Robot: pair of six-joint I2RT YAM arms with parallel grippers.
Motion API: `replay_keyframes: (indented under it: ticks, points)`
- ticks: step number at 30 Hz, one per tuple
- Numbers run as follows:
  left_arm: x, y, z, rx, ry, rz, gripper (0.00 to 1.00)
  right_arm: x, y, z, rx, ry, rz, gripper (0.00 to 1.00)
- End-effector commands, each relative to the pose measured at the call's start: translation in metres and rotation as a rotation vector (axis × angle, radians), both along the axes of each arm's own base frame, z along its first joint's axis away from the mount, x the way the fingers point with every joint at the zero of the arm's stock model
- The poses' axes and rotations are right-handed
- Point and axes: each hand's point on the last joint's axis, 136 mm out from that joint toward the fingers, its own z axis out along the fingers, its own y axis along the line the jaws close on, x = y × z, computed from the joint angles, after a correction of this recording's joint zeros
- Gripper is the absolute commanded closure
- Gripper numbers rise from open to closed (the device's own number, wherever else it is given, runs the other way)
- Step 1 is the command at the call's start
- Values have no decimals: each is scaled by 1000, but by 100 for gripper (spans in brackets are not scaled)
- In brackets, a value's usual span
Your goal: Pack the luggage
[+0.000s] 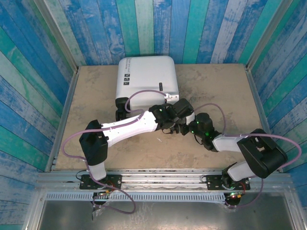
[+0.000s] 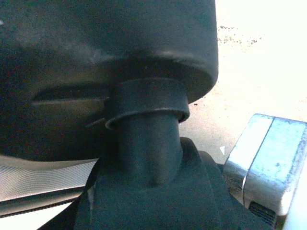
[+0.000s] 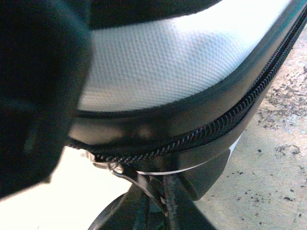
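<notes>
We see the small white hard-shell suitcase [image 1: 146, 76] as smooth plastic with a faint sheen; close up, its shell [image 3: 158, 62] has a fine woven-looking texture. Its black zipper [image 3: 192, 136] shows glossy teeth on matt trim. The tan table [image 1: 216, 86] looks rough and speckled, the blue plank walls [image 1: 192, 28] worn painted wood

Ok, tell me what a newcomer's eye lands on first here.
The white hard-shell suitcase, closed and lying flat at the far middle of the table, stands out against the blue-green plank walls. The left arm and right arm meet at its near right corner. In the right wrist view its black zipper runs close up across the picture.
</notes>
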Motion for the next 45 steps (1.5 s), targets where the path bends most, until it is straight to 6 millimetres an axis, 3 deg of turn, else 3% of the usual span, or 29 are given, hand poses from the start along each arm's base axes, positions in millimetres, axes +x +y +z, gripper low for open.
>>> replay_keyframes:
  ticks: [1,3,16,24,30,35,41,45]
  points:
    - [-1,-1,21,-11,-45,-77,100,6,7,19,20,-40,15,94]
    - [-1,4,23,18,-56,-87,100,6,6,22,-4,-23,17,99]
    - [-13,16,38,62,-136,-233,100,15,-34,28,-184,32,-136,100]
    - [-46,23,53,60,-201,-494,100,26,-48,47,-225,-11,-153,100]
    - [-79,42,46,103,-229,-686,100,40,-56,60,-299,4,-146,100]
    - [-93,62,61,98,-328,-747,100,63,-79,63,-317,64,-240,100]
    - [-94,76,70,111,-379,-725,100,83,-103,71,-315,72,-334,100]
    - [-75,84,74,125,-363,-572,100,72,-83,81,-263,70,-197,100]
